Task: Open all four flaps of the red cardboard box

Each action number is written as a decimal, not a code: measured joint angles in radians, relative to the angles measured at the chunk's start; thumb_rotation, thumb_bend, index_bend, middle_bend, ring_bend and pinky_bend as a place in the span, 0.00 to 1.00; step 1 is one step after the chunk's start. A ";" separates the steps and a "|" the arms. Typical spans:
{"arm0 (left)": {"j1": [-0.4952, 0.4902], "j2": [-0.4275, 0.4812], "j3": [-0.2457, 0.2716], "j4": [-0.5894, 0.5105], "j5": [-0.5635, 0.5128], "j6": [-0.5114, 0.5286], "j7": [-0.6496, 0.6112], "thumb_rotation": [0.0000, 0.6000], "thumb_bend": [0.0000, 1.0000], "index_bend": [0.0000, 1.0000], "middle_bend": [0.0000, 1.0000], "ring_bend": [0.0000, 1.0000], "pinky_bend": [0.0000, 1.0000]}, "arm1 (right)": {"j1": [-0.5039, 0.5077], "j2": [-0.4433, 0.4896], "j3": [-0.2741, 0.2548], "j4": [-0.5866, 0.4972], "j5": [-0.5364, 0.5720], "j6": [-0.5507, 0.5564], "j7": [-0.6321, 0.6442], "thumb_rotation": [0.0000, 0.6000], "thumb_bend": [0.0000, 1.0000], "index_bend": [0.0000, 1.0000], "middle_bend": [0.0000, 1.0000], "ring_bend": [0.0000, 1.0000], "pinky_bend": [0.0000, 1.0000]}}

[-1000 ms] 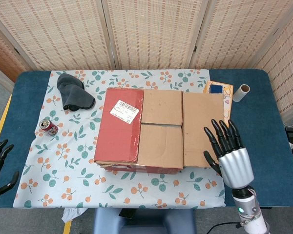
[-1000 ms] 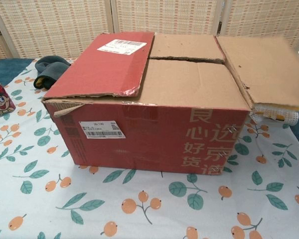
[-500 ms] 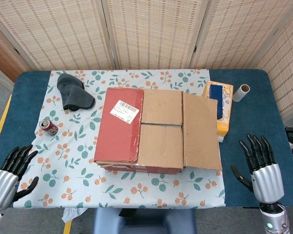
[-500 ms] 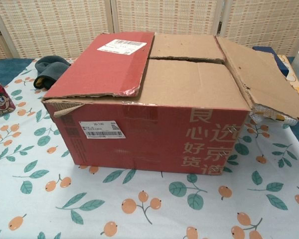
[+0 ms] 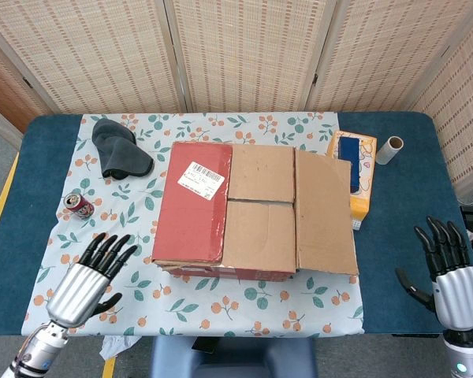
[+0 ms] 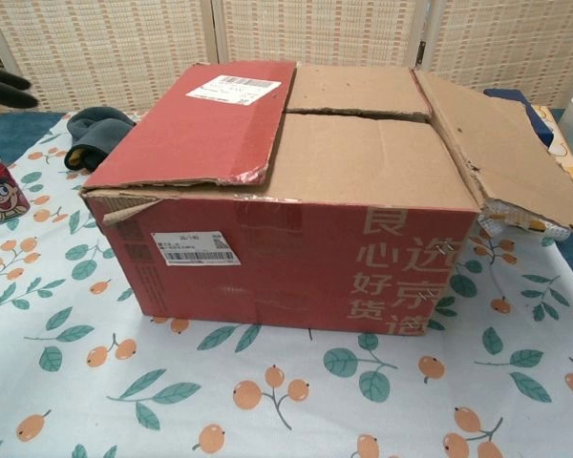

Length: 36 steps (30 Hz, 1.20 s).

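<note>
The red cardboard box (image 5: 221,209) (image 6: 296,267) sits mid-table on the patterned cloth. Its right outer flap (image 5: 325,211) (image 6: 501,157) is folded out past the box's right side. The left outer flap (image 5: 192,201) (image 6: 201,124), red with a white label, lies flat over the top. Two brown inner flaps (image 5: 258,205) (image 6: 363,143) lie closed. My left hand (image 5: 91,277) hovers left of the box's front corner, fingers spread, holding nothing; its fingertips (image 6: 2,86) show in the chest view's upper left. My right hand (image 5: 449,272) is far right of the box, fingers spread and empty.
A red drink can (image 5: 78,205) (image 6: 0,188) stands left of the box. A dark cloth (image 5: 120,150) (image 6: 91,129) lies at the back left. An orange carton (image 5: 356,169) lies under the right flap's edge. A cardboard tube (image 5: 389,149) is at the back right.
My left hand has moved right towards the box's front left corner. My right hand has drawn back from the right flap to the far right. That flap has dropped lower.
</note>
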<state>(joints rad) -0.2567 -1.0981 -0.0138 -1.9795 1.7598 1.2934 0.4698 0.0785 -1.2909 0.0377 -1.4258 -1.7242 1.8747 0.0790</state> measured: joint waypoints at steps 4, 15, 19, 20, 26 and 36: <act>-0.061 -0.021 -0.034 -0.096 -0.077 -0.105 0.102 1.00 0.27 0.00 0.00 0.00 0.02 | -0.001 0.013 0.004 -0.001 0.021 -0.037 0.014 1.00 0.34 0.00 0.00 0.00 0.00; -0.196 -0.117 -0.086 -0.230 -0.266 -0.264 0.336 1.00 0.51 0.00 0.00 0.00 0.04 | 0.019 0.039 0.003 -0.007 0.053 -0.152 0.042 1.00 0.34 0.00 0.00 0.00 0.00; -0.239 -0.166 -0.099 -0.250 -0.322 -0.281 0.409 1.00 0.54 0.00 0.00 0.00 0.04 | 0.029 0.043 0.010 -0.003 0.065 -0.177 0.058 1.00 0.34 0.00 0.00 0.00 0.00; -0.250 -0.178 -0.102 -0.254 -0.339 -0.283 0.425 1.00 0.54 0.00 0.00 0.00 0.04 | 0.029 0.043 0.010 -0.002 0.066 -0.178 0.061 1.00 0.34 0.00 0.00 0.00 0.00; -0.318 -0.235 -0.133 -0.255 -0.437 -0.296 0.482 1.00 0.54 0.00 0.00 0.01 0.04 | 0.021 0.043 0.013 0.011 0.067 -0.171 0.084 1.00 0.34 0.00 0.00 0.00 0.00; -0.408 -0.324 -0.160 -0.202 -0.528 -0.261 0.537 1.00 0.51 0.00 0.00 0.00 0.04 | -0.003 0.076 0.002 0.012 -0.012 -0.063 0.232 1.00 0.34 0.00 0.00 0.00 0.00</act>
<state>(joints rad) -0.6650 -1.4224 -0.1738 -2.1812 1.2321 1.0327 1.0066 0.0759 -1.2149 0.0392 -1.4134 -1.7366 1.8121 0.3114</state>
